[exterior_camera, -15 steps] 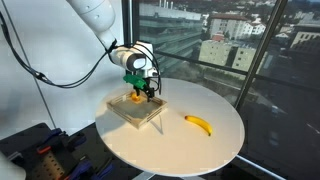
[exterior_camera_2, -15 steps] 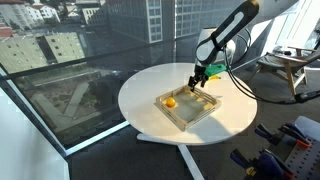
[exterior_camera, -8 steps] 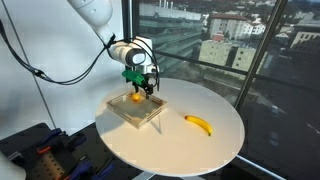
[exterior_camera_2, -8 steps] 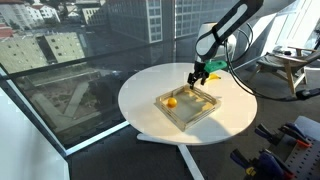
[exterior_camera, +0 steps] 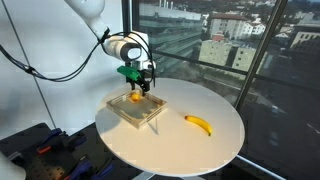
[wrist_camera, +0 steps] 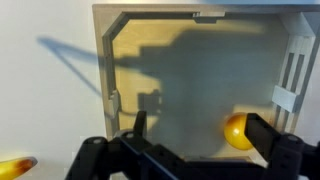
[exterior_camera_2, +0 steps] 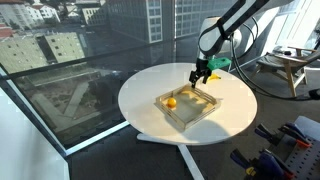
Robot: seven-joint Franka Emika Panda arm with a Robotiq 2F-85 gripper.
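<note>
Wrist view, looking straight down: the gripper [wrist_camera: 197, 138] hangs above a shallow square tray [wrist_camera: 101, 60], its two dark fingers spread wide with nothing between them, so the hand is open and empty. An orange [wrist_camera: 237, 131] lies on the tray floor at the lower right of this picture, just inside the right-hand finger and not touched by it. The gripper's shadow falls across the middle of the tray. At the lower left, outside the tray wall, the tip of a banana [wrist_camera: 15, 167] shows on the white table [wrist_camera: 50, 100].

In both exterior views the tray [exterior_camera: 141, 119] [exterior_camera_2: 181, 122] sits on a round white table [exterior_camera: 205, 148] [exterior_camera_2: 150, 82] beside tall windows. The gripper [exterior_camera: 138, 88] [exterior_camera_2: 201, 79] is held clear above the tray, over its far side, fingers pointing down. The orange [exterior_camera: 135, 98] [exterior_camera_2: 171, 101] rests inside the tray close to one corner. The banana [exterior_camera: 198, 123] shows in an exterior view, lying flat on the tabletop to the right of the tray and well apart from it.
</note>
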